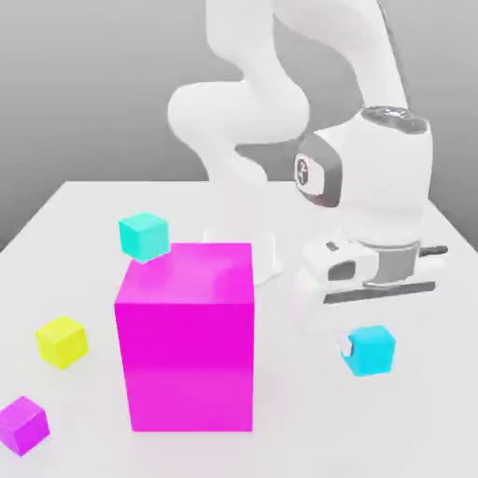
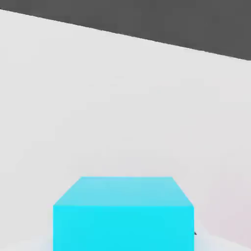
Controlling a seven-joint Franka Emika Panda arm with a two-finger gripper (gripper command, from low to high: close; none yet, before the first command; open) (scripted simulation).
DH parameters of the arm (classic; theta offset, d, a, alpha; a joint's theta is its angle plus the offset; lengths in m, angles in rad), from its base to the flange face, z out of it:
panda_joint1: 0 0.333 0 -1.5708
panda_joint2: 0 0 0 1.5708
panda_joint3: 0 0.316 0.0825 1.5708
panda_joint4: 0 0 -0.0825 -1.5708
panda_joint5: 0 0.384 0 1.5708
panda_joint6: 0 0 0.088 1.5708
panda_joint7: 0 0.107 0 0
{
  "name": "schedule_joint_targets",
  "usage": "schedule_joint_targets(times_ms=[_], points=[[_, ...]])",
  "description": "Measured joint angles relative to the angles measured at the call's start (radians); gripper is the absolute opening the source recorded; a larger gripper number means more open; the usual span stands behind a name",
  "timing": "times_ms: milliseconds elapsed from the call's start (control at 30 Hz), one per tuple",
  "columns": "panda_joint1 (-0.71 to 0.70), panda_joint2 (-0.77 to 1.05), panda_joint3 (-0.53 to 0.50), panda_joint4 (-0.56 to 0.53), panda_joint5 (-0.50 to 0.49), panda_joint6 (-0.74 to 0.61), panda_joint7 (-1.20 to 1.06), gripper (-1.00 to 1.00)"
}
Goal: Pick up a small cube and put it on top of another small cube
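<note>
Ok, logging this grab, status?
Gripper shut on sky-blue cube. Turquoise cube waits on top of the magenta block.

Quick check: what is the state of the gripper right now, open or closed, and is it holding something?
Gripper: closed on the small sky-blue cube, which it holds under the hand, just above the white table.

Four small cubes (image 1: 372, 350) (image 1: 144, 235) (image 1: 62, 342) (image 1: 22, 424) and one big magenta cube (image 1: 187, 336).
</note>
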Motion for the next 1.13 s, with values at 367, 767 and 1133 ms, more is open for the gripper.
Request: schedule_joint_targets(times_ms=[367,767,1133], points=[[-0.205,-0.396,-0.176,0.01,0.043,-0.422,0.105,-1.0],[-0.402,-0.618,-0.288,-0.169,0.018,-0.558,0.198,-1.0],[-0.408,-0.648,-0.283,-0.111,0.014,-0.648,0.199,1.0]])
